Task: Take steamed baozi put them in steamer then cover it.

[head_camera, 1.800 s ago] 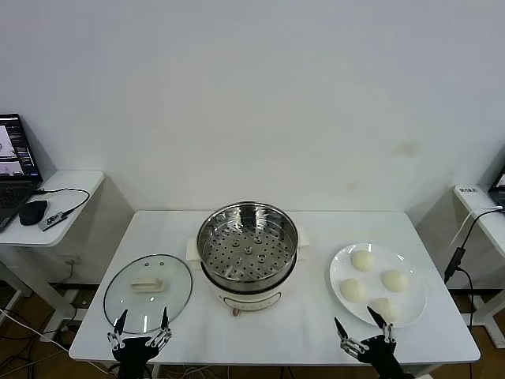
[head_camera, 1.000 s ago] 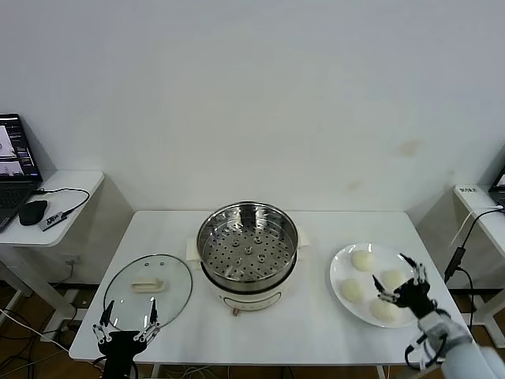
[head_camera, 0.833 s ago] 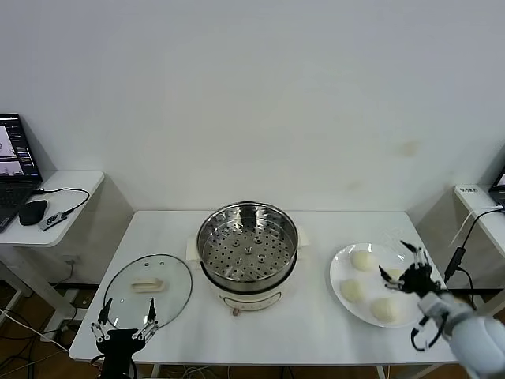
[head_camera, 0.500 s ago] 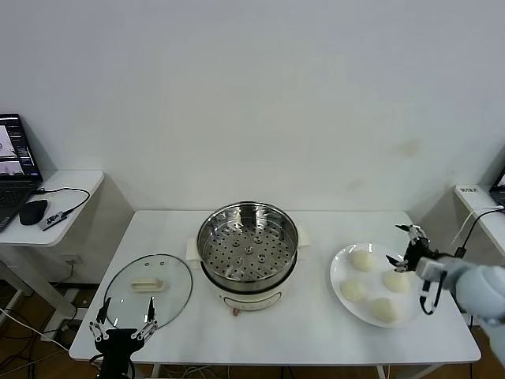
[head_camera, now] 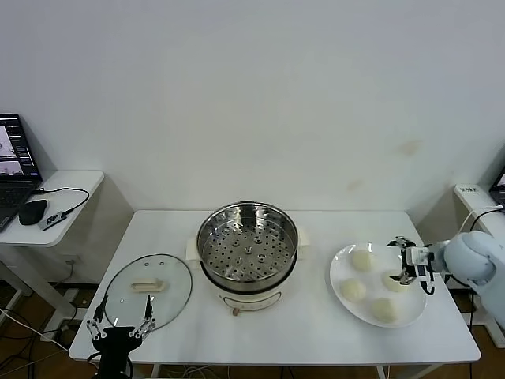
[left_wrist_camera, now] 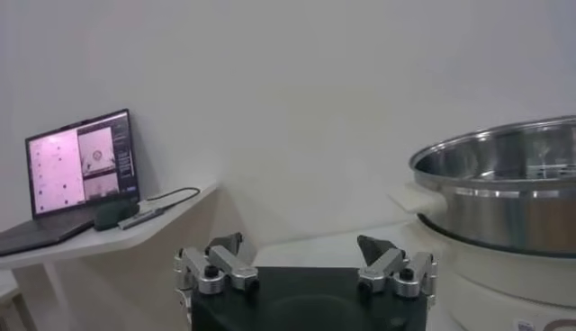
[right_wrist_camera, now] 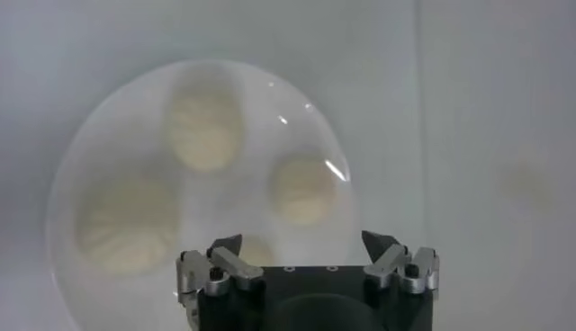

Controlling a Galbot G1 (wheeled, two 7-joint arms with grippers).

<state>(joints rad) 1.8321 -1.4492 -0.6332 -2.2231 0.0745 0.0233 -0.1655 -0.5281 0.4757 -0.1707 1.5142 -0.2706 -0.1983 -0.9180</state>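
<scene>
Now the right gripper (head_camera: 408,260) hangs over the plate (head_camera: 342,296) of baozi (head_camera: 363,259), fingers spread wide and holding nothing.

Four buns lie on the plate at the table's (head_camera: 316,332) right side; the gripper is just above the bun (head_camera: 392,281) nearest the right rim, and the wrist view shows the buns (right_wrist_camera: 204,126) below its open fingers. The steamer (head_camera: 248,246) stands empty at centre, the cover (head_camera: 147,291) flat to its left. The left gripper (head_camera: 120,330), also spread wide, waits at the near edge by the cover.

Steamer (head_camera: 248,251) sits mid-table; cover (head_camera: 147,289) lies left; 4 baozi (head_camera: 362,260) on plate (head_camera: 341,270) right.
</scene>
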